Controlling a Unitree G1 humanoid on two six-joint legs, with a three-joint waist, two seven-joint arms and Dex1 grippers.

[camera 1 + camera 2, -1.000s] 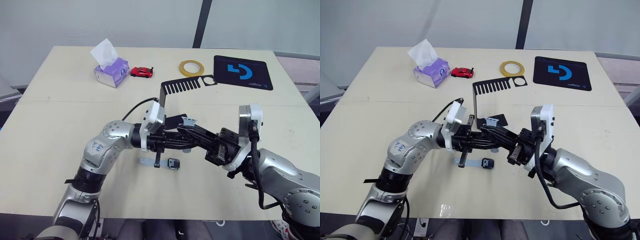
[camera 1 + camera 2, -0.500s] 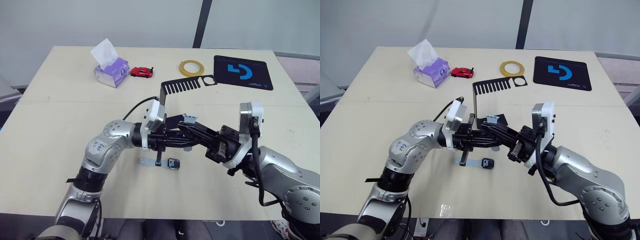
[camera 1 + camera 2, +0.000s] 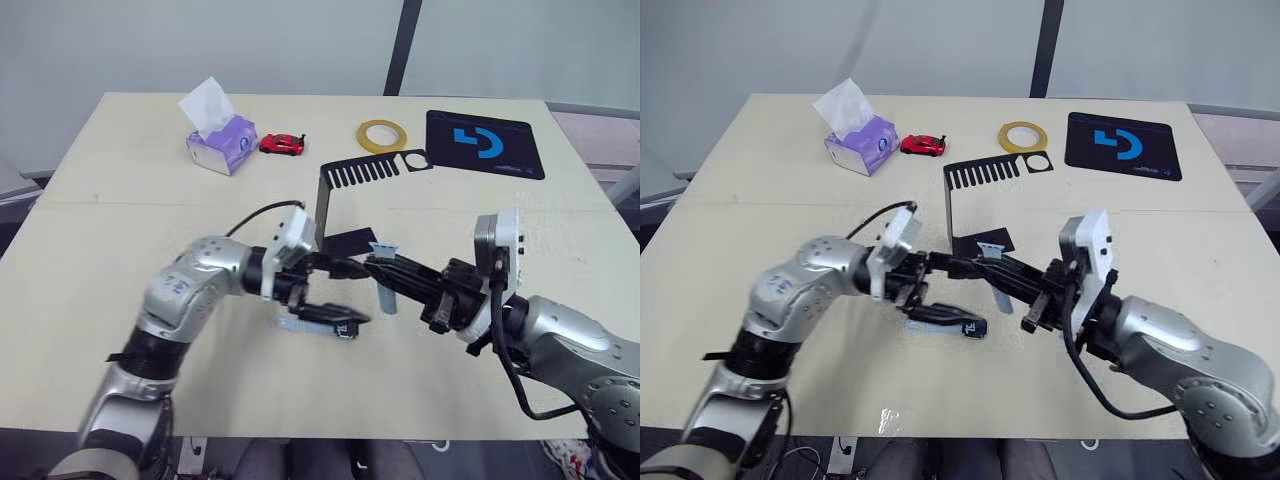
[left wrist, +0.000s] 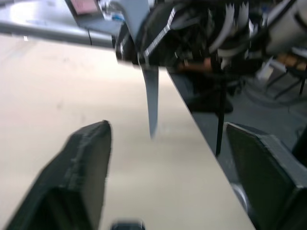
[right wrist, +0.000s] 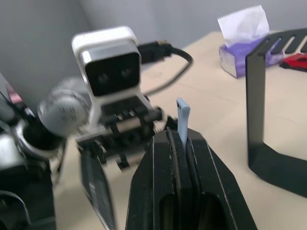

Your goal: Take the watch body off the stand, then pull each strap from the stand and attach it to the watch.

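Matt black sheet-metal stand (image 3: pixel 340 200), smooth pale strap (image 5: pixel 183 120), possibly rubbery, matt beige table (image 3: pixel 100 250)

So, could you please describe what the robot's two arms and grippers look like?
Both arms are silver-grey metal with rounded joints and black cables along them. Each wrist carries a white box-shaped camera module. The left gripper and right gripper each have two black fingers on black mechanisms. The left arm bears a small blue marking.

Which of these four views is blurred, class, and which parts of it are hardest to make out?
Left wrist view: smeared throughout, the left pincer soft-edged, the strap hanging ahead a pale streak, the right arm behind it a dark jumble. Left eye view: mostly sharp, though the left arm shows some motion blur. Right wrist view: the right pincer close up is clear, shut on the strap; the tissue box behind is softer.
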